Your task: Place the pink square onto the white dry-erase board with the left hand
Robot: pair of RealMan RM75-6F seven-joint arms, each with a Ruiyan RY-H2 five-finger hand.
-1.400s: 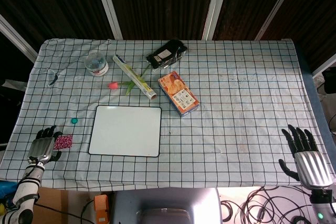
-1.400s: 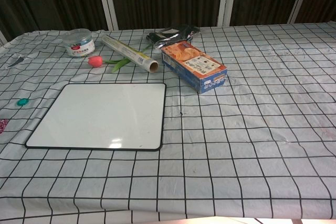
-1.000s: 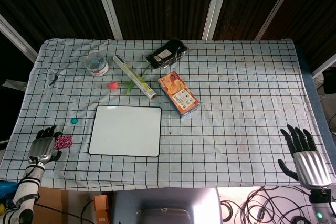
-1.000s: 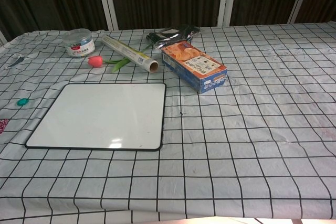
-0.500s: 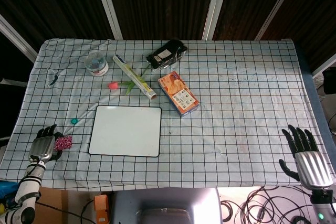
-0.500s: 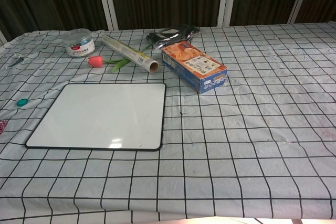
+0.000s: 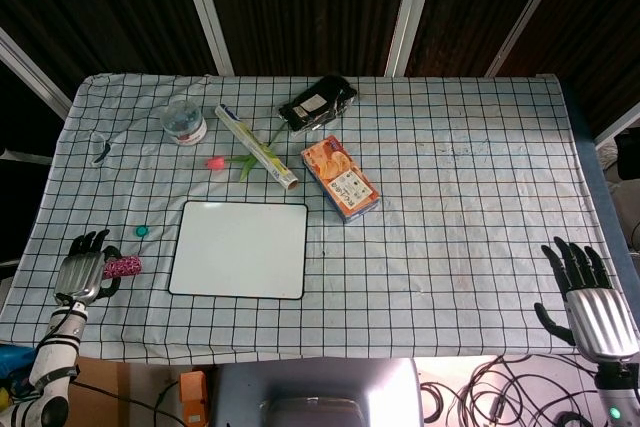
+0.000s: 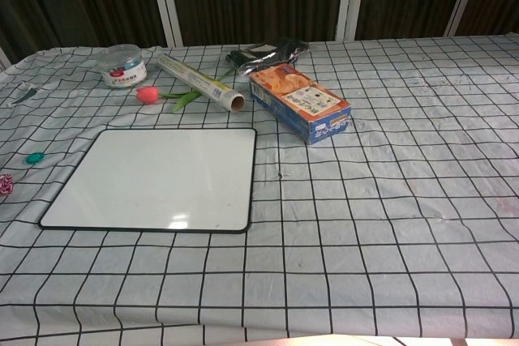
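The pink square is tilted up off the cloth at the table's front left. My left hand pinches its left side. In the chest view only a sliver of the pink square shows at the left edge, and the hand is out of frame. The white dry-erase board lies flat just to the right of the square, with nothing on it; it also fills the near left of the chest view. My right hand hangs off the front right corner, fingers spread, holding nothing.
A small green cap lies between the hand and the board's far left corner. Behind the board are a pink tulip, a foil roll, an orange box, a round plastic tub and a black pouch.
The pink square has gone from lying flat to tilted and slightly raised in my left hand. The left hand has shifted a little away from the table's front edge. The right hand barely moved.
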